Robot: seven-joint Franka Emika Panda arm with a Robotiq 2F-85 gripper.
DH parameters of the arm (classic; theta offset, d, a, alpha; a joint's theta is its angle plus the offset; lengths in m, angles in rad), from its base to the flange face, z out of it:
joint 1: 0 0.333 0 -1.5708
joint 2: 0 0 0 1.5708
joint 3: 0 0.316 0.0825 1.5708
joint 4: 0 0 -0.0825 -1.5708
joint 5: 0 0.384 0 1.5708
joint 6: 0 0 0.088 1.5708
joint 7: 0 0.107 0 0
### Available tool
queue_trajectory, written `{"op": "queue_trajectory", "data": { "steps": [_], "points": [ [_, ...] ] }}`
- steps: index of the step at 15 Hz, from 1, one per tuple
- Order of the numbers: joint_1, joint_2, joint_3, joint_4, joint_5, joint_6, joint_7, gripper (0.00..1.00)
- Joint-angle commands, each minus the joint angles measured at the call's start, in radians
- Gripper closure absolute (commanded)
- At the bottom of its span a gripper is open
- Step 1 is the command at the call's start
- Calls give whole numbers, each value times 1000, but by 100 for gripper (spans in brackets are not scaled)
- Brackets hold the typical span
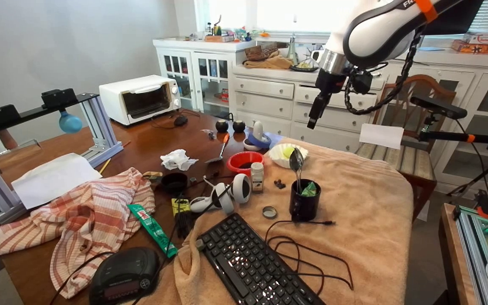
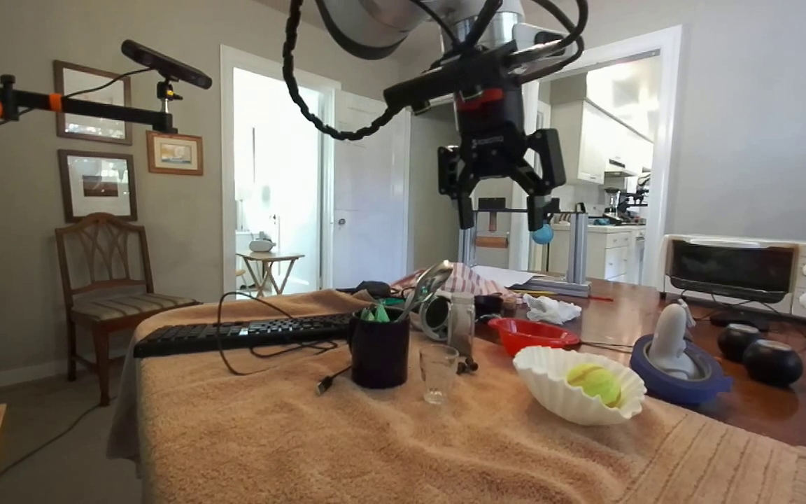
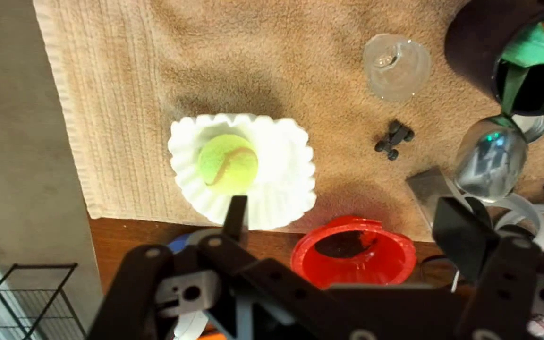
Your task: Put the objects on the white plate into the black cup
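The white plate, a fluted white dish, stands on the tan towel in both exterior views (image 1: 276,157) (image 2: 550,392) and the wrist view (image 3: 279,165). A yellow-green ball (image 1: 288,151) (image 2: 594,383) (image 3: 228,164) lies in it; no other piece shows in the dish. The black cup (image 1: 304,208) (image 2: 380,357) (image 3: 477,45) stands upright on the towel. It holds a green wrapped piece (image 1: 309,189) (image 2: 377,313) (image 3: 543,42) and a metal spoon (image 1: 296,160). My gripper (image 1: 311,123) (image 2: 502,224) (image 3: 345,208) is open and empty, high above the table.
A clear small glass (image 2: 438,374) (image 3: 397,66) stands between cup and dish. A red bowl (image 1: 232,165) (image 3: 406,264), a glass jar (image 1: 257,178) and blue tape with a white controller (image 2: 679,367) are near the dish. The keyboard (image 1: 252,254) and its cable lie beside the cup.
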Motion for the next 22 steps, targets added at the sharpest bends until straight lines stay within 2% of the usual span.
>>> {"op": "queue_trajectory", "data": {
  "steps": [1,3,4,6,11,18,22],
  "points": [
    [-6,6,7,2,1,3,9,0],
    [-7,24,7,25,20,-16,68,0],
    [-14,86,3,80,6,-13,163,0],
    [-24,181,-5,139,5,41,250,0],
    [-29,389,-39,288,-7,45,495,0],
    [18,576,-119,450,5,-46,842,0],
    [30,646,-124,527,47,-153,1012,0]
  ]
}}
